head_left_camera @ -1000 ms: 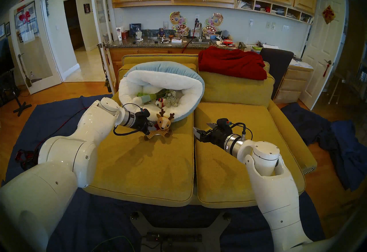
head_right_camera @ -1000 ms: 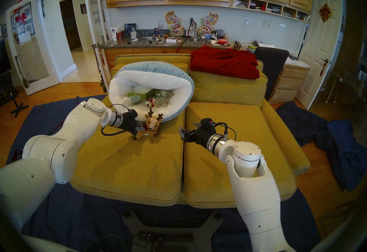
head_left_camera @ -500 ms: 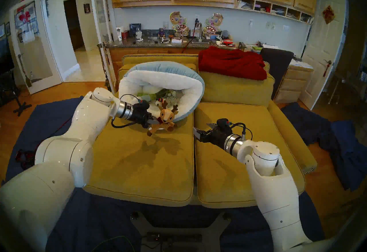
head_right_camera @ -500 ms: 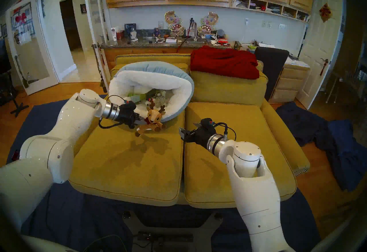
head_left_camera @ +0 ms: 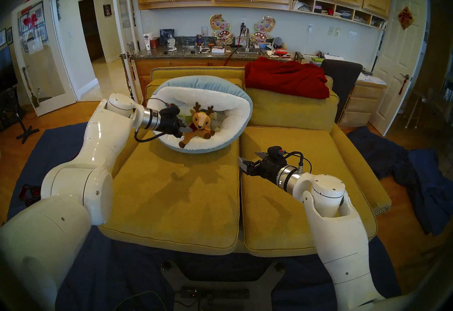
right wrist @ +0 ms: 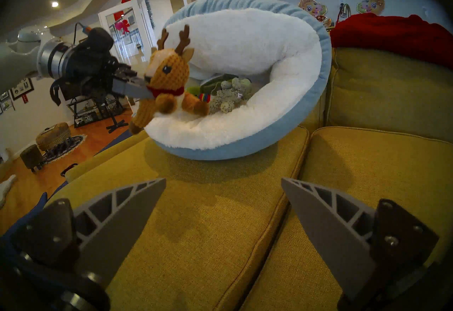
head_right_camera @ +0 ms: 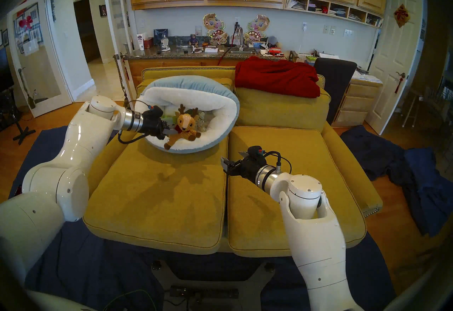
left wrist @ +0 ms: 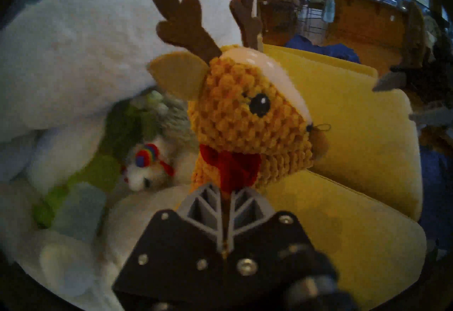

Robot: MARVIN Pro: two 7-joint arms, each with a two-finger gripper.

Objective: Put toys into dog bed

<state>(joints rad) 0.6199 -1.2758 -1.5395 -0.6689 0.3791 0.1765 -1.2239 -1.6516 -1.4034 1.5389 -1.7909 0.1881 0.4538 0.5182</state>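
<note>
Left jaws pinch reindeer (head_left_camera: 199,124) scarf; leek, probably, half-hidden in dog bed (head_left_camera: 235,104); right jaws spread.

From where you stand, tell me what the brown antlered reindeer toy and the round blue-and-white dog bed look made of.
The brown antlered reindeer toy: knobbly, waffle-like plush, matte, probably soft-stuffed; its antlers look like flat brown felt, and the red scarf looks knitted.
The round blue-and-white dog bed: fluffy white fleece inside, shaggy and matte; the light blue outside looks like smooth, short-pile fabric. Its thick rim sags, so it is likely padded.
</note>
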